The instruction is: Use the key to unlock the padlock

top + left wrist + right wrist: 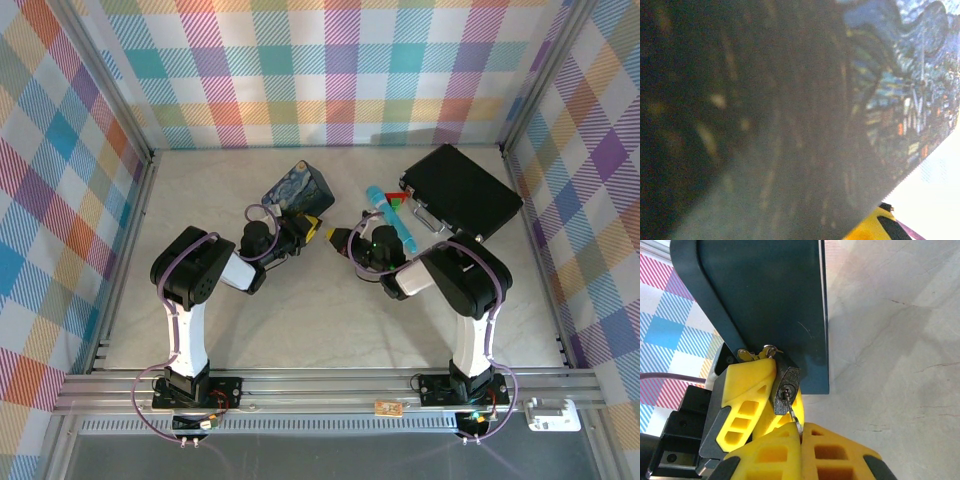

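Where the two arms meet over the table (300,320), the left gripper (310,228) sits just beside the swirl-painted blue tin (297,190). Left wrist cam is mostly that tin's painted face, very close and blurred, with one yellow fingertip (875,226) at the bottom edge.

Right wrist cam: the left gripper's yellow fingers (747,385) are closed on the padlock (786,384). The black body is pinched between them, with the silvery shackle on top against a dark teal panel (770,300) and the keyhole facing the camera. The key (793,414) is seated in the keyhole. Its outer end is clamped between the fingers of the right gripper (800,429), jaws closed on it.

Top cam, further right: a turquoise cylinder (390,218) lies just beside the right wrist, and a black case (462,188) lies toward the far right corner.
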